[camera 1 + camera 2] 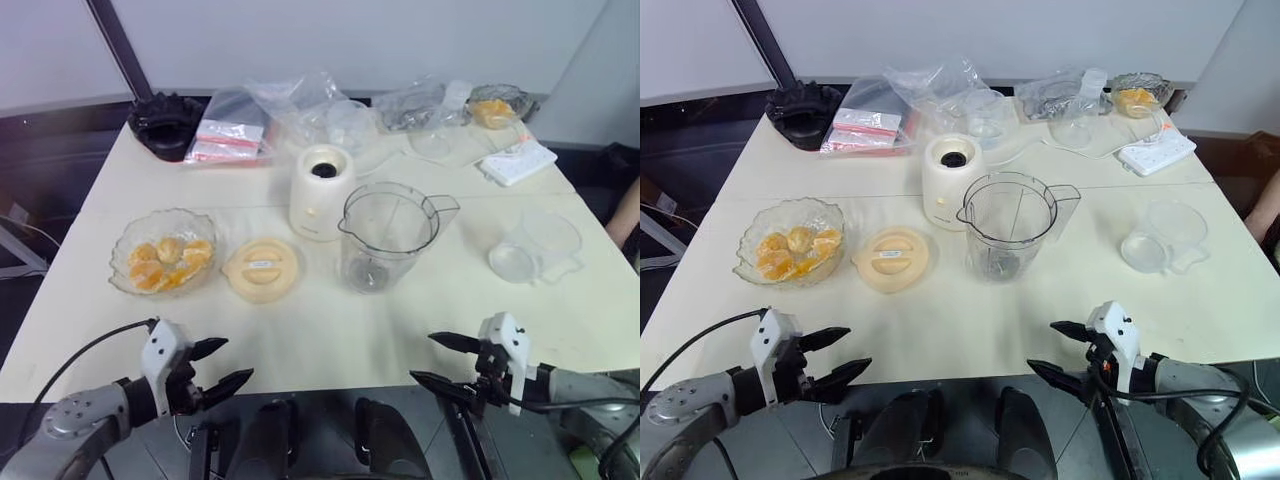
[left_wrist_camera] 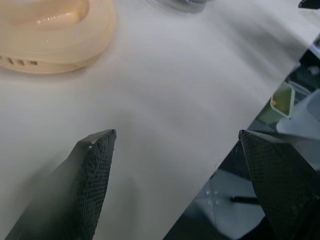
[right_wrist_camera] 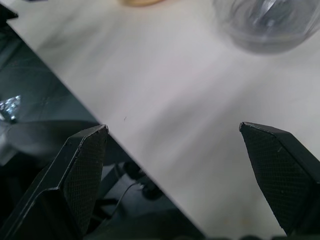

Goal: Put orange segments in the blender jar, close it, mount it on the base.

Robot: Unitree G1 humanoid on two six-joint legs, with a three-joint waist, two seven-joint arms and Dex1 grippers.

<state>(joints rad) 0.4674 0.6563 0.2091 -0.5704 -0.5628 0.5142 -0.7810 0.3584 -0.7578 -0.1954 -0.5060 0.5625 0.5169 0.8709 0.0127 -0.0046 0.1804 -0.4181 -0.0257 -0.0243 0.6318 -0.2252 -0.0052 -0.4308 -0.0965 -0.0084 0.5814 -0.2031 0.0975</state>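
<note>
No words or numbers can be read. The round lid (image 1: 261,268) beside the blender jar (image 1: 386,235) has a small pale label on top, too tiny to read. The bags (image 1: 228,138) behind the base (image 1: 321,191) carry red stripes, unreadable too.

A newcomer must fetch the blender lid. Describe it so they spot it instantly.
On the cream table, find the glass bowl of orange segments. The lid lies flat between it and the clear blender jar: a round, pale-peach plastic disc, the one opaque flat piece there.
</note>
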